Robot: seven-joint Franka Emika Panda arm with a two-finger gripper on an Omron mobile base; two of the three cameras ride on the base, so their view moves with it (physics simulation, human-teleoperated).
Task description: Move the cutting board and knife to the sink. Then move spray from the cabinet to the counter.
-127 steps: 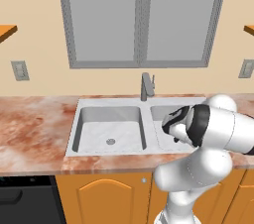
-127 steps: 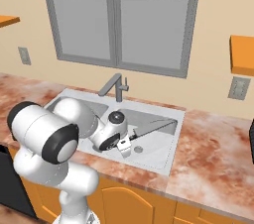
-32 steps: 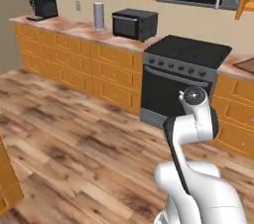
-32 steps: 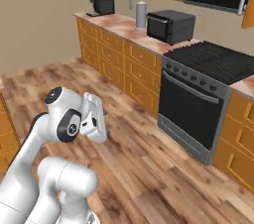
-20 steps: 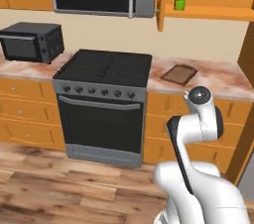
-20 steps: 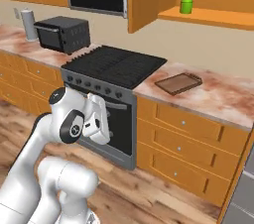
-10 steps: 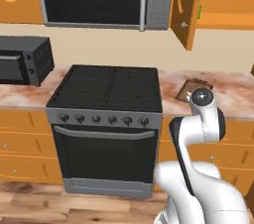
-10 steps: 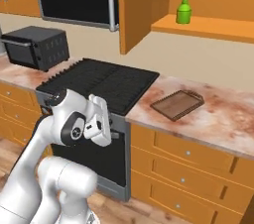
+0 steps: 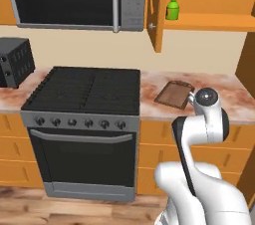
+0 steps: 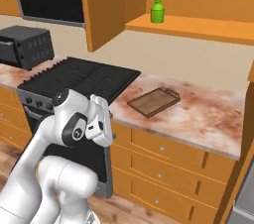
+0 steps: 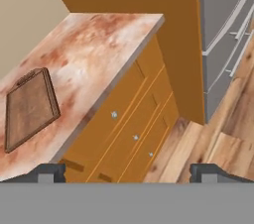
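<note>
The fingers [image 11: 127, 171] stand wide apart and hold nothing; their two dark tips rise at the bottom of the hand view, pointing out over the front edge of the table [image 11: 99, 44] and the orange drawers [image 11: 130, 136] below it. In the right base view the fingers [image 10: 101, 119] sit folded in close to the arm, well short of the table's front edge, a carrying posture that suits a base on the move and not a reach.

The board [image 10: 153, 102] lies flat on the table, near its left end beside the stove [image 10: 84, 79], with its loop handle toward the wall. It rests there untouched, so the first part of the task looks not yet done for it. The board [image 9: 173, 93] is about midway between the back of the table and the front edge, so a grasp would call for the arm to extend up and over. No knife can be made out on or beside it.

The spray [image 10: 158, 5] stands upright on the cabinet shelf [image 10: 198, 27], near the shelf's left end, just beside the open door [image 10: 101, 5]. The door hangs swung out, which leaves the bottle reachable from the front. In the left base view the spray [image 9: 172, 6] stands above and behind the board.

To the right of the table stands a grey fridge [image 11: 225, 34].
</note>
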